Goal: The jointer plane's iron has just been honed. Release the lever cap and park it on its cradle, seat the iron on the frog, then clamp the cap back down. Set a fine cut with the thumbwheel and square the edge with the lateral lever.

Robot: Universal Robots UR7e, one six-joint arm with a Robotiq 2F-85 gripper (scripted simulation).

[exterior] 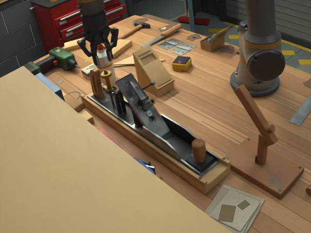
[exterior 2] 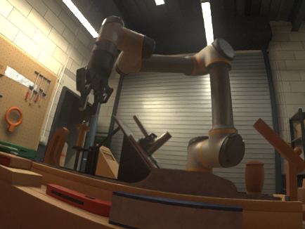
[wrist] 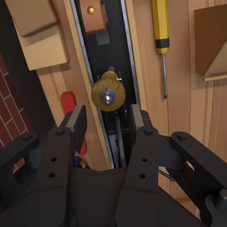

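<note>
The near left part of the bench is hidden by a large tan board in the side camera. The plane lies in a long wooden tray, its lever cap [exterior: 140, 99] clamped over the iron on the frog. Behind the frog the brass thumbwheel [exterior: 106, 78] [wrist: 108, 94] stands upright with tick marks around its rim, next to the rear tote [exterior: 96, 84]. Just above the thumbwheel, my gripper [exterior: 100, 54] [wrist: 107, 120] [exterior 2: 94, 100] hangs partly open and empty. The lateral lever [exterior: 148, 85] sticks out behind the cap. The wooden cradle [exterior: 153, 71] stands empty beyond the plane.
A small box of screws [exterior: 213, 40] sits at the far edge. A glue bottle [exterior: 104, 64], green drill [exterior: 60, 59] and yellow screwdriver [wrist: 161, 31] lie near the plane's rear. A yellow tape measure [exterior: 181, 63], hinges [exterior: 177, 46] and a wooden stand [exterior: 263, 150] occupy the bench's right side.
</note>
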